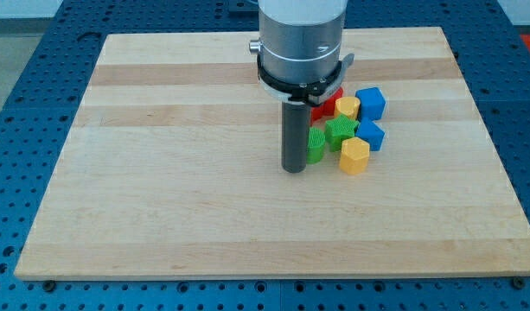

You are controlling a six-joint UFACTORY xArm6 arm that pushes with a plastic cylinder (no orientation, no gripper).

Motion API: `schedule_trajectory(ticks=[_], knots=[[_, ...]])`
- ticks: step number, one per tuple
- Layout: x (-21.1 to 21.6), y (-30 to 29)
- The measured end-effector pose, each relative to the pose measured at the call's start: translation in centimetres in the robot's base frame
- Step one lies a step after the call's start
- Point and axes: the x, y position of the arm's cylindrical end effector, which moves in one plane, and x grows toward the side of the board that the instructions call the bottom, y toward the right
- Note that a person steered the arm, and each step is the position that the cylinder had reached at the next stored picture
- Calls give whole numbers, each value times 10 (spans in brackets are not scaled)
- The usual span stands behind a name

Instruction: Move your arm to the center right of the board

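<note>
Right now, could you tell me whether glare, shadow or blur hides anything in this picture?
Camera view: evenly lit, no glare on the board; soft shadows only, beside my tip and the yellow block; everything in focus; my arm hides part of the red block.

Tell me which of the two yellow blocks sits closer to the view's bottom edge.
The yellow hexagonal block, at the cluster's lower end just below a blue block. The other yellow block lies higher, beside the red block.
</note>
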Motion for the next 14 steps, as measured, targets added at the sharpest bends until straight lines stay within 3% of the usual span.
schedule_trajectory(ticks=[2,3,4,5,6,7,8,9,11,13,14], knots=[[-41,8],[-36,8],[-2,-19],[-20,-50],[-87,-51],[-162,-18],[-201,32],[-201,109],[-133,226],[-86,222],[-80,193]])
